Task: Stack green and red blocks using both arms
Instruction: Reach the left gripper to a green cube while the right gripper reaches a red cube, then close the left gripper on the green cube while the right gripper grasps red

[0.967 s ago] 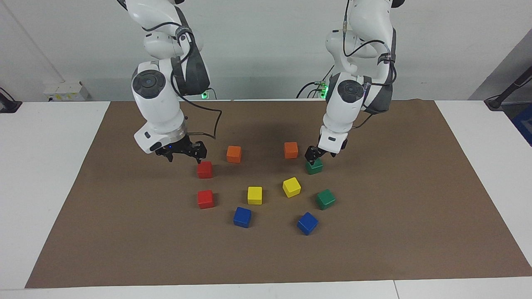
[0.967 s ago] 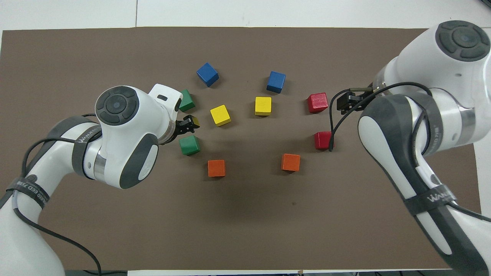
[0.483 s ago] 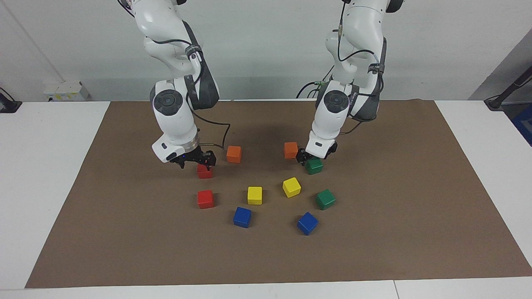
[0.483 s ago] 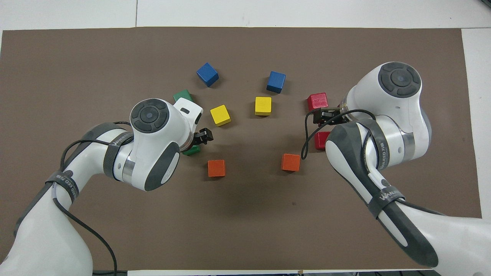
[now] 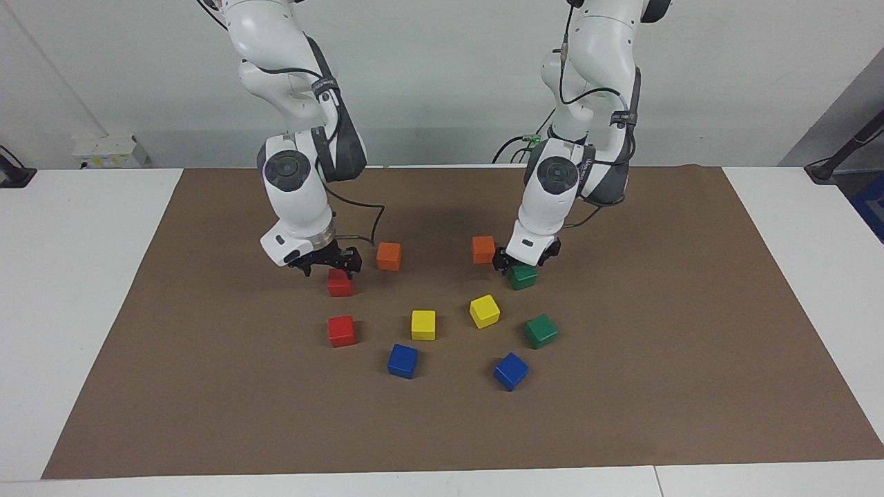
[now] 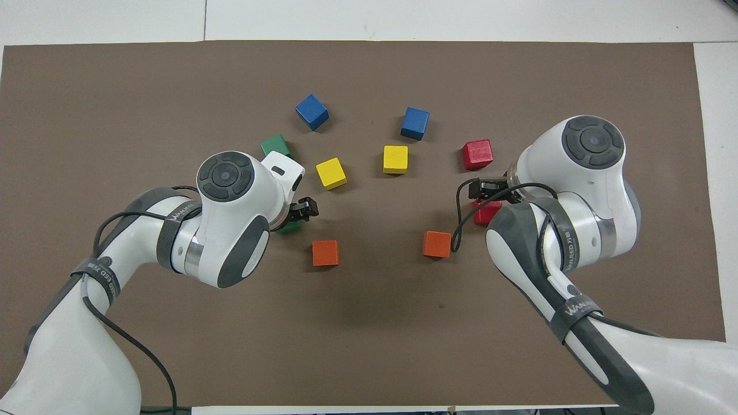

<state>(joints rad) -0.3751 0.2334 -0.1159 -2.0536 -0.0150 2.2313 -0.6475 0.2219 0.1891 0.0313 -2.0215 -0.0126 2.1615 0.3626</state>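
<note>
My right gripper (image 5: 326, 266) is open, low over the red block (image 5: 339, 284) nearer the robots, its fingers above the block's top. That red block (image 6: 485, 212) is partly covered in the overhead view by the right gripper (image 6: 484, 190). My left gripper (image 5: 522, 261) is open directly above a green block (image 5: 523, 277). In the overhead view the left gripper (image 6: 301, 210) and wrist hide most of this green block (image 6: 286, 227). A second red block (image 5: 341, 330) and a second green block (image 5: 540, 331) lie farther from the robots, untouched.
Everything sits on a brown mat (image 5: 656, 310) over the white table. Two orange cubes (image 5: 389, 256) (image 5: 483, 249) lie between the grippers. Two yellow cubes (image 5: 423, 324) (image 5: 484, 310) and two blue cubes (image 5: 402, 360) (image 5: 510, 371) lie farther out.
Both arms swung inward. The right gripper moved sideways over its red block and lowered. The left gripper settled lower over its green block. No block has moved.
</note>
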